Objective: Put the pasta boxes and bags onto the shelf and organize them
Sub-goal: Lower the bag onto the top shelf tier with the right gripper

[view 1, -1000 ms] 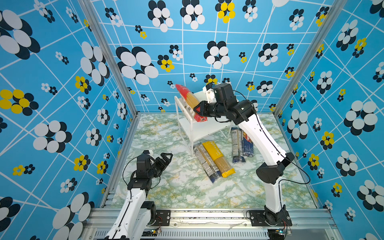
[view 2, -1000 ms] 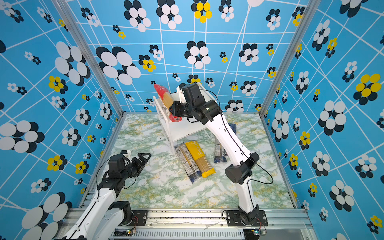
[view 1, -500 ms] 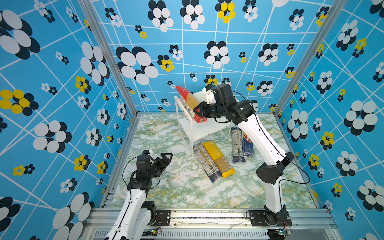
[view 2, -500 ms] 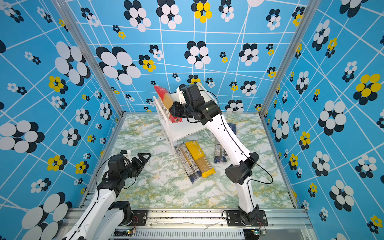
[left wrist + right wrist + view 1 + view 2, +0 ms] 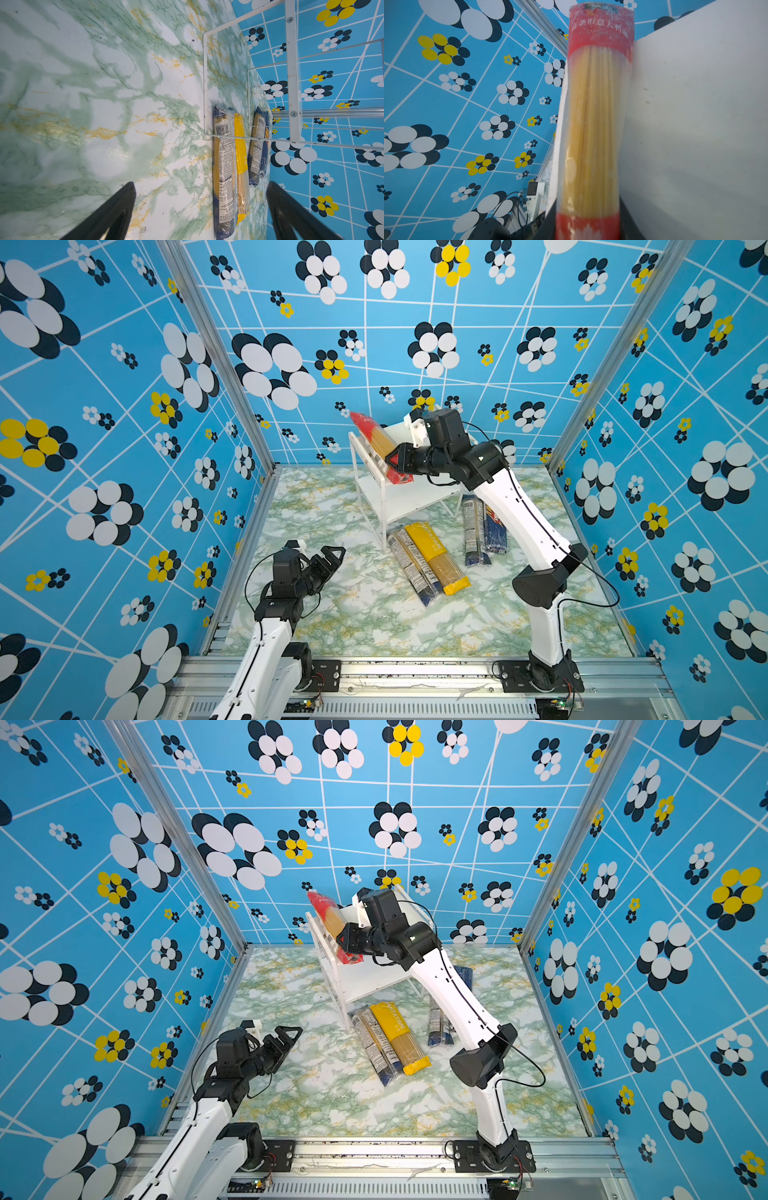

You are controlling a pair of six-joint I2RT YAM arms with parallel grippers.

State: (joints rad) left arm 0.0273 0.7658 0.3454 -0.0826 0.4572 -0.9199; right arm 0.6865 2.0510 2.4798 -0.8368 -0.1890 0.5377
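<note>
Left gripper (image 5: 329, 561) low over table (image 5: 353, 614), near left; fingers well apart.
Mid-table: clear pack (image 5: 411, 568) touching yellow pack (image 5: 436, 558), both flat, just in front of shelf (image 5: 415, 502).
To their right: second clear pack (image 5: 473, 531) against navy box (image 5: 495, 526), partly hidden by right arm (image 5: 523, 522).
Red pack (image 5: 376, 443) lies along left edge of top board (image 5: 695, 124), far end poking past the back edge.
Right gripper (image 5: 395, 460): fingers clamped on its near red end.
</note>
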